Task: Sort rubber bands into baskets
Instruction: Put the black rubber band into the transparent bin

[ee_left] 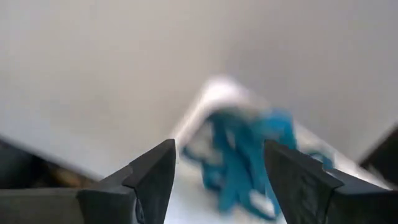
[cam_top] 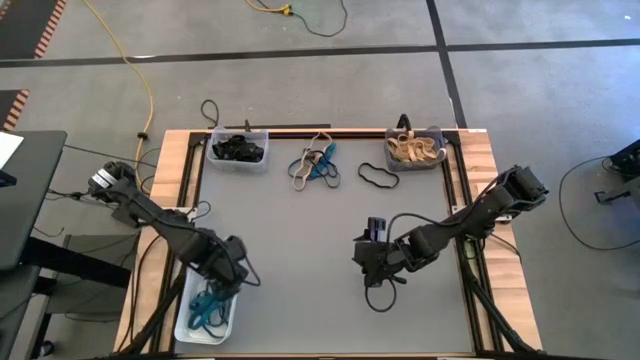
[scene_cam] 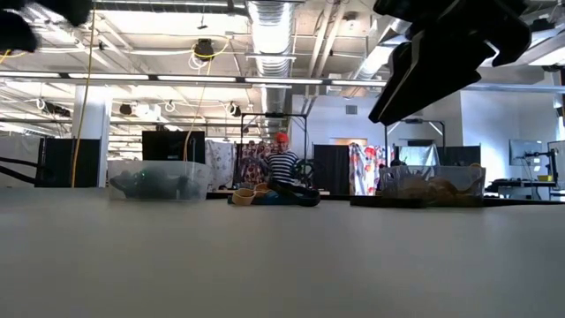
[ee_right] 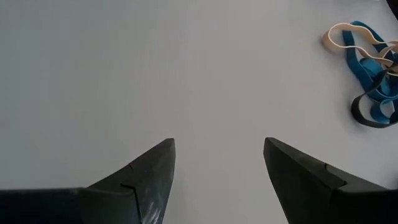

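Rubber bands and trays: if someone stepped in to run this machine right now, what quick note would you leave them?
Left tool: open, empty, above the white tray of blue bands at the table's near left.
Right tool: open, empty, over bare table at centre right.
Done: black bands in the clear tray, tan bands in the grey tray.
Left: a mixed pile of blue, tan and dark bands between those trays, and one black band beside the grey tray.
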Robot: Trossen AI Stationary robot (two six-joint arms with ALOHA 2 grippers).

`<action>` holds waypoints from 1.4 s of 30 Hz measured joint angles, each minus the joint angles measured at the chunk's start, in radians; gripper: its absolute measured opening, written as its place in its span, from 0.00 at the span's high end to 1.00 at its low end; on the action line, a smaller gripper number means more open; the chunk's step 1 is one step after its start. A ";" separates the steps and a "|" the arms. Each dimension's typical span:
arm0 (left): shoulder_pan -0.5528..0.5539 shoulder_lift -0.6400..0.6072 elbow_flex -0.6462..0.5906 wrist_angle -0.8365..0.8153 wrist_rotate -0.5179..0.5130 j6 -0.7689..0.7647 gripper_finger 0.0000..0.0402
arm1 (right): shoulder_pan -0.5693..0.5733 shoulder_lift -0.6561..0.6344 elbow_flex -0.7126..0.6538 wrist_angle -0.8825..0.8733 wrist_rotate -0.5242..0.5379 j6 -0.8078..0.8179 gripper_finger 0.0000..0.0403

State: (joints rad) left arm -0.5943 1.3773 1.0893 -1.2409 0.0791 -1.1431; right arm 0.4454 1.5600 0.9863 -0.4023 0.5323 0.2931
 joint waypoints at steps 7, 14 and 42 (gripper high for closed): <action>0.105 0.000 0.030 0.116 -0.397 0.188 0.42 | 0.006 0.000 0.000 -0.002 0.000 0.006 0.32; 0.191 0.018 0.015 0.448 -0.960 0.493 0.42 | 0.006 -0.001 0.000 -0.056 0.078 0.008 0.32; 0.603 0.461 -0.031 1.247 -0.543 1.366 0.42 | -0.474 -0.001 -0.284 0.303 0.101 -0.072 0.32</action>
State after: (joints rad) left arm 0.0087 1.8381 1.0584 0.0064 -0.4638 0.2233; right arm -0.0290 1.5589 0.7021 -0.0991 0.6331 0.2212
